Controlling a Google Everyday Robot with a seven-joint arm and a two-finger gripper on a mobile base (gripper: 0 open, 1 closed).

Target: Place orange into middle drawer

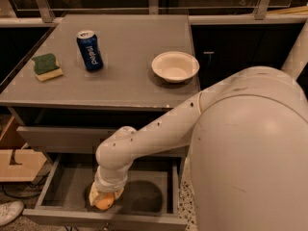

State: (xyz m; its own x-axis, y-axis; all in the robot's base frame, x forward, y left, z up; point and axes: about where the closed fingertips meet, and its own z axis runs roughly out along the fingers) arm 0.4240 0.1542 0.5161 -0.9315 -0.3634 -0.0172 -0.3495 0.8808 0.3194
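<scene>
The orange sits between the fingers of my gripper, low inside the open middle drawer, near the middle of its front. My white arm reaches down from the right, past the closed drawer above, and its wrist hides most of the gripper. The gripper is shut on the orange. I cannot tell whether the orange touches the drawer's grey floor.
On the grey cabinet top stand a blue soda can, a white bowl and a green and yellow sponge. A cardboard box and a white shoe lie on the floor at the left. My large white body fills the right side.
</scene>
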